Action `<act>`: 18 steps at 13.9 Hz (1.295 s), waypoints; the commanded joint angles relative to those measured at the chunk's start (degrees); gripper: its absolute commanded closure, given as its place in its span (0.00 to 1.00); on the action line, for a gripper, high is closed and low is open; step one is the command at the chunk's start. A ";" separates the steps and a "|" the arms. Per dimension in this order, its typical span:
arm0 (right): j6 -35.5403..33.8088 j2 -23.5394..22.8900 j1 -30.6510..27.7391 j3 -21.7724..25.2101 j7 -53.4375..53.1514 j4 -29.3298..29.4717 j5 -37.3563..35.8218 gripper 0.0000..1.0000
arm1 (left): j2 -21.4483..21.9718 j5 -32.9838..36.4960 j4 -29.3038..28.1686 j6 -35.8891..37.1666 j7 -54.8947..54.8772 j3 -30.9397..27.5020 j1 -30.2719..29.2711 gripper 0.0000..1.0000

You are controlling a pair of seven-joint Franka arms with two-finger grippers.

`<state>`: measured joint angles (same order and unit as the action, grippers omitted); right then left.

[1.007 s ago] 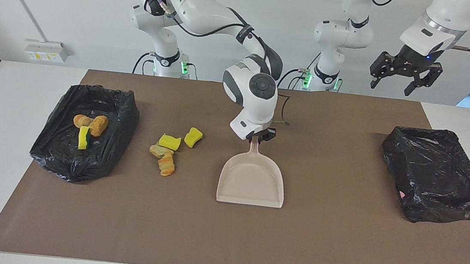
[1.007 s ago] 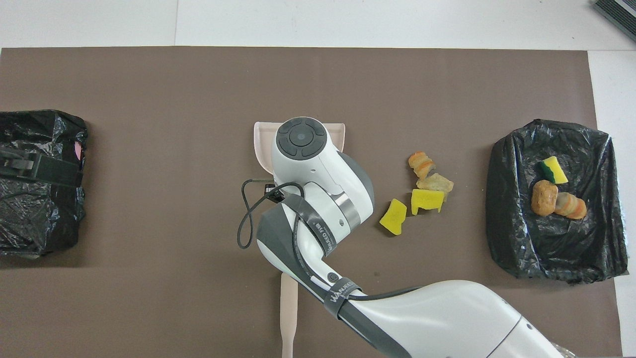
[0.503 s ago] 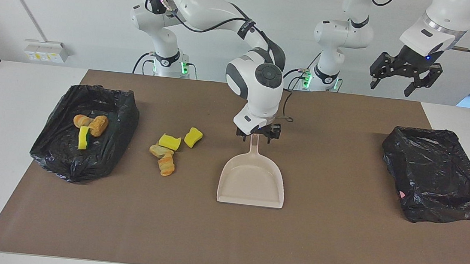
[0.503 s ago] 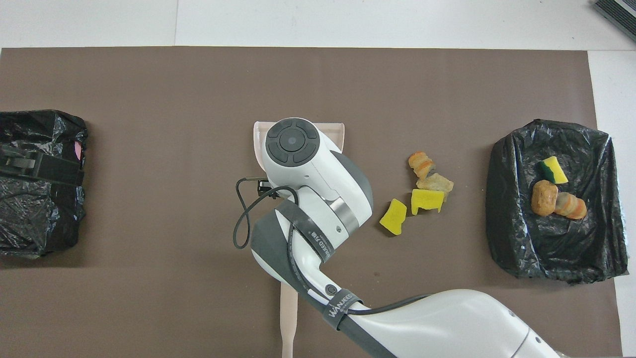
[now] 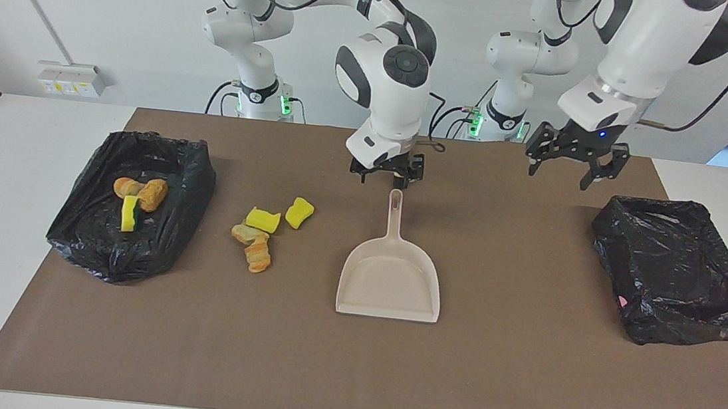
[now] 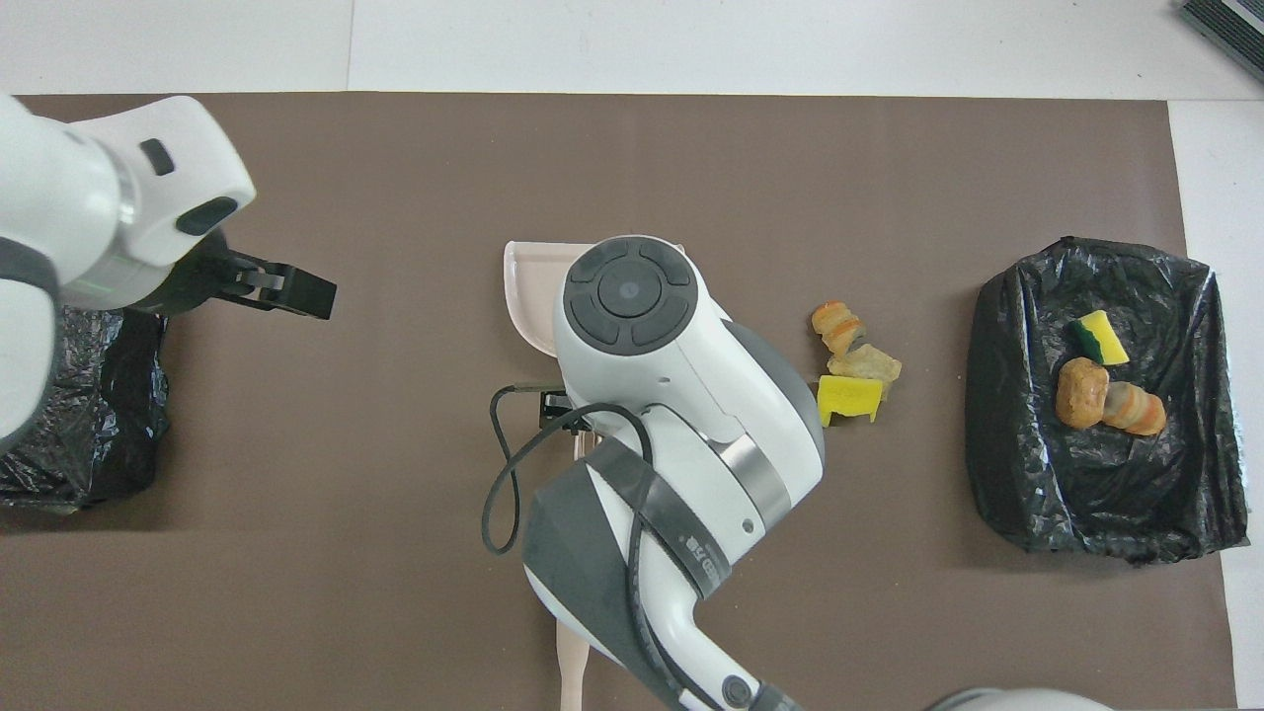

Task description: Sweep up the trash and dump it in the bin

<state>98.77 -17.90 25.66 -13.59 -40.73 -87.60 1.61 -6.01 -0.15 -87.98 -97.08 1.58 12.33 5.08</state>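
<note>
Several bits of trash lie loose on the brown mat: two yellow sponge chunks [image 5: 263,219] [image 5: 299,212], a tan piece [image 5: 247,233] and a striped piece [image 5: 258,256]. More trash [image 5: 140,193], including a yellow-and-green sponge [image 5: 129,213], sits in the black-lined bin [image 5: 87,238] at the right arm's end. The beige dustpan [image 5: 390,280] lies flat mid-mat, its handle [image 5: 394,211] pointing at the robots. My right gripper [image 5: 386,172] hangs open just above the handle's tip, holding nothing. My left gripper [image 5: 569,171] is open and empty in the air.
A second black-lined bin [image 5: 674,281] stands at the left arm's end, with the left gripper over the mat beside it. The dustpan's beige handle [image 6: 571,662] lies nearer to the robots than its pan, partly covered by the right arm in the overhead view.
The right gripper opened, let go of the dustpan handle and lifted up toward the robots. The left arm came down and swung inward over the mat.
</note>
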 commanded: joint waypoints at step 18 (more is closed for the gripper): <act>27.97 17.02 20.92 -0.04 -15.26 -42.65 17.19 0.00 | -19.56 16.58 -12.13 -25.62 38.50 19.75 5.38 0.00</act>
<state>126.08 -1.04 46.64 -13.92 -55.44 -129.93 17.45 -25.66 14.90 -99.55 -121.37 38.80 32.06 10.62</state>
